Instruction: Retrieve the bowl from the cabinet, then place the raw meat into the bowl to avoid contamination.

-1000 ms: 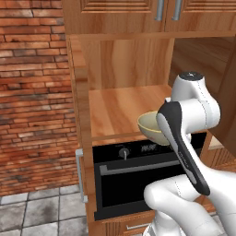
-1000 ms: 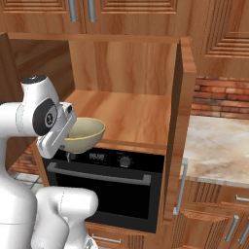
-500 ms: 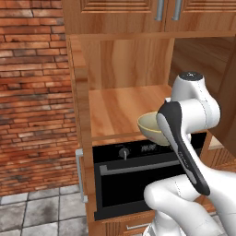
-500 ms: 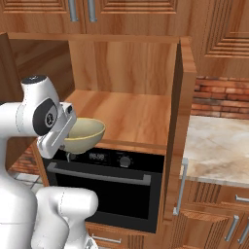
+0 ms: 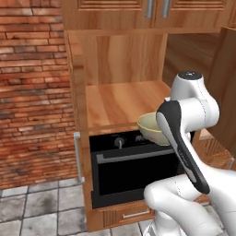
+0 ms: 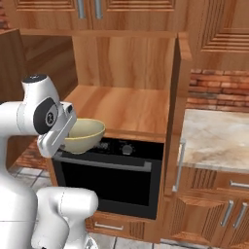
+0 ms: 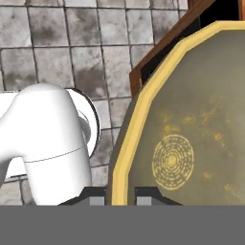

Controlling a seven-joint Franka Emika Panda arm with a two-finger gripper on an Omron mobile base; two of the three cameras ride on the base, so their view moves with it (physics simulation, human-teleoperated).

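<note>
The bowl (image 5: 149,128) (image 6: 87,134) is pale olive-beige with a yellow rim. It hangs level in the air, just in front of the open cabinet's shelf (image 5: 120,102) (image 6: 124,108) and above the oven. My gripper (image 7: 120,196) is shut on the near rim of the bowl (image 7: 191,139), one finger on each side of the yellow edge. In the base views the white arm covers the hand at the bowl's near side. The raw meat is out of view.
A black built-in oven (image 5: 126,168) (image 6: 114,180) sits under the shelf. The cabinet's doors stand open on both sides (image 6: 178,97) (image 6: 12,63). A brick wall (image 5: 32,92) is to the left, a marble counter (image 6: 219,138) to the right. Grey floor tiles (image 7: 57,48) lie below.
</note>
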